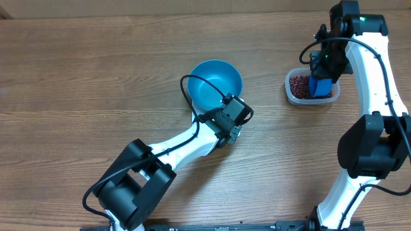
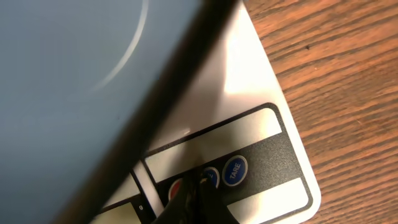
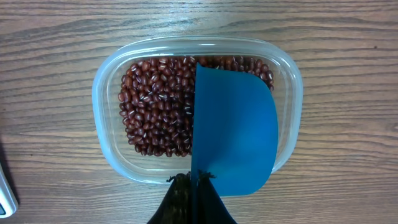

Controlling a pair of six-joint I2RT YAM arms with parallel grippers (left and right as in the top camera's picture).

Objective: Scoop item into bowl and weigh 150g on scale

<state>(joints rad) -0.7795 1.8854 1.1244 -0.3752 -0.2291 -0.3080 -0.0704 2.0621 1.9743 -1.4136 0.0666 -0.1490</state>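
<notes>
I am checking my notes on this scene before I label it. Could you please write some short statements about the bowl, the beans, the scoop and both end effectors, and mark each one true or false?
1. The round bright blue plastic bowl holds no beans. True.
2. The small dark red-brown beans lie in the clear rectangular plastic tub. True.
3. The right end effector is open and empty. False: it is shut on the small blue plastic scoop.
4. The left end effector hovers over the tub. False: its tip is at the buttons of the flat white square scale.
</notes>
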